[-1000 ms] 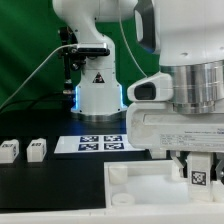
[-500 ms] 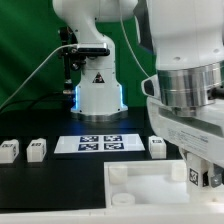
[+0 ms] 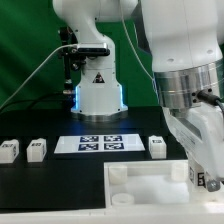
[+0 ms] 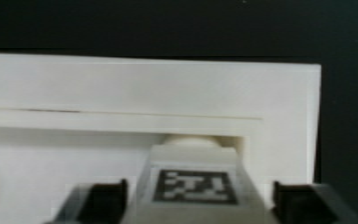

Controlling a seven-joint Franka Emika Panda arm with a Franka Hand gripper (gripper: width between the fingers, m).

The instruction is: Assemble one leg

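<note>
My gripper (image 3: 205,182) is at the exterior view's lower right, shut on the leg (image 3: 203,179), a small white post with a black-and-white tag. It holds the leg over the right end of the large white panel (image 3: 140,182). In the wrist view the leg (image 4: 197,165) sits between the two dark fingers (image 4: 101,203) of my gripper (image 4: 199,202), tag facing the camera. The leg's rounded far end points at the panel (image 4: 140,95). Whether the leg touches the panel cannot be told.
Three more white legs lie on the black table: two at the exterior view's left (image 3: 10,150) (image 3: 37,150) and one right of the marker board (image 3: 157,146). The marker board (image 3: 99,143) lies in front of the robot base (image 3: 98,92).
My wrist has turned with the leg. This uncovered the loose leg beside the marker board.
</note>
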